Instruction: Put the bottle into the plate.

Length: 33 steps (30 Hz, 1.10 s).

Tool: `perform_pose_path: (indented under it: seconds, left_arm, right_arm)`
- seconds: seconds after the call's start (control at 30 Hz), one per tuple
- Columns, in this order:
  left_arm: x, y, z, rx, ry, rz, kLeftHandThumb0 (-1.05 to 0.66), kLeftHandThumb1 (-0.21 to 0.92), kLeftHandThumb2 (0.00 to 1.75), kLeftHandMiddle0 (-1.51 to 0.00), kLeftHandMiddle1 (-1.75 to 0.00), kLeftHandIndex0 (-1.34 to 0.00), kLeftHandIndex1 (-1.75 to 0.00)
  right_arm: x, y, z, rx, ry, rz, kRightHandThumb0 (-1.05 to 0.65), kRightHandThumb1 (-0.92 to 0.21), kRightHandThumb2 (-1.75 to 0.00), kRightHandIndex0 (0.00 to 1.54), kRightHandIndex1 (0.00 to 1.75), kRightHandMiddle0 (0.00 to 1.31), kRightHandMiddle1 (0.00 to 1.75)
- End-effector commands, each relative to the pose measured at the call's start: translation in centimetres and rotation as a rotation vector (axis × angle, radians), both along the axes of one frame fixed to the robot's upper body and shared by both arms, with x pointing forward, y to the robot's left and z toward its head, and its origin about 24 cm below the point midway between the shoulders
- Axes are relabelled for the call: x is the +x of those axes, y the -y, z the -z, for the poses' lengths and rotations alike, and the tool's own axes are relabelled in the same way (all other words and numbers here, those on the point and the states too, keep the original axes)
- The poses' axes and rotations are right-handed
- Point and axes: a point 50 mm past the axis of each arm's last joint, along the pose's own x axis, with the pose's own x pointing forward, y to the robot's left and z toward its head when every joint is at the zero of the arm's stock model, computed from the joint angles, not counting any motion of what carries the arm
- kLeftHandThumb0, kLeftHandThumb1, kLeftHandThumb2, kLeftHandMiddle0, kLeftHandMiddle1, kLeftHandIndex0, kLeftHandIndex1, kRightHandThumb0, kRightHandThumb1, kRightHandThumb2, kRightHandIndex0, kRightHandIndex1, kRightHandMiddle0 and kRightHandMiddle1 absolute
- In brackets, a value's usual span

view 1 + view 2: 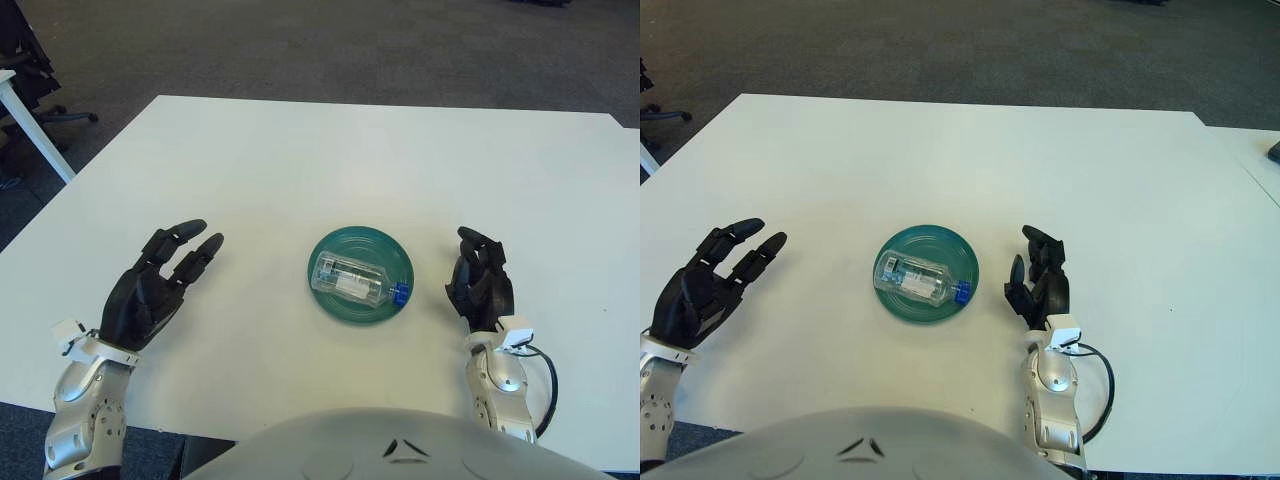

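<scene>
A clear plastic bottle (352,280) with a blue cap lies on its side inside the round green plate (386,254) at the middle of the white table. My right hand (478,282) shows just right of the plate, a small gap away, fingers relaxed and upright, holding nothing. My left hand (165,275) shows well to the left of the plate with its fingers spread and nothing in them.
The white table (330,160) stretches far behind the plate, with its back edge near the top of the view. A second white table's leg (35,130) and an office chair (25,60) stand beyond the left corner. My grey torso (400,445) fills the bottom.
</scene>
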Motion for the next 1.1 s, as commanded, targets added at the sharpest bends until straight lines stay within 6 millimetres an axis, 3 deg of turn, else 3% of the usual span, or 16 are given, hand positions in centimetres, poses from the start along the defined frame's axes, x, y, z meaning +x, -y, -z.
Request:
perform_pose_path:
  seconds: [0.0,0.3,0.4,0.43,0.47,0.53,0.67,1.07]
  left_arm:
    - [0.1,-0.3,-0.3,0.018,0.021,0.004,-0.76,0.92,0.78,-0.37,-0.16,0.00,-0.97]
    - [0.0,-0.3,-0.4,0.018,0.022,0.004,-0.76,0.92,0.78,-0.37,-0.16,0.00,-0.97]
    - [0.8,4.2,0.7,-0.014,-0.028,-0.015,-0.73,0.92,0.78,-0.39,-0.18,0.00,-1.02]
    - [1.8,9.0,2.4,-0.064,-0.115,-0.047,-0.72,0.92,0.78,-0.39,-0.18,0.00,-1.03]
    - [2.4,12.5,3.0,-0.087,-0.163,-0.062,-0.66,0.92,0.76,-0.42,-0.20,-0.04,-1.05]
    - [2.8,16.0,2.9,-0.093,-0.209,-0.077,-0.60,0.92,0.75,-0.43,-0.22,-0.06,-1.04]
    - [2.7,16.4,3.0,-0.071,-0.224,-0.091,-0.57,0.92,0.74,-0.42,-0.22,-0.04,-1.02]
    - [2.8,18.0,2.8,0.000,-0.223,-0.066,-0.70,0.92,0.79,-0.34,-0.16,0.00,-0.91]
  right_arm:
    - [0.4,-0.3,-0.2,0.004,0.030,-0.002,-0.79,-0.92,-0.68,0.49,0.23,0.01,1.06]
    - [0.4,-0.2,0.1,-0.010,0.026,-0.006,-0.78,-0.92,-0.66,0.48,0.25,0.04,1.09]
    - [0.4,-0.2,0.3,-0.022,0.021,-0.008,-0.78,-0.92,-0.67,0.45,0.28,0.02,1.10]
    - [0.4,-0.1,0.3,-0.028,0.018,-0.010,-0.78,-0.92,-0.67,0.45,0.29,0.02,1.10]
    - [0.4,-0.1,0.4,-0.032,0.016,-0.011,-0.78,-0.92,-0.68,0.43,0.30,0.01,1.09]
    - [0.4,-0.3,0.4,-0.036,0.010,-0.016,-0.77,-0.92,-0.69,0.42,0.31,0.01,1.07]
    - [0.4,-0.3,0.6,-0.036,0.000,-0.019,-0.74,-0.92,-0.70,0.40,0.32,0.00,1.06]
    - [0.9,-0.1,1.1,-0.020,-0.018,-0.010,-0.72,-0.92,-0.71,0.38,0.34,0.02,1.09]
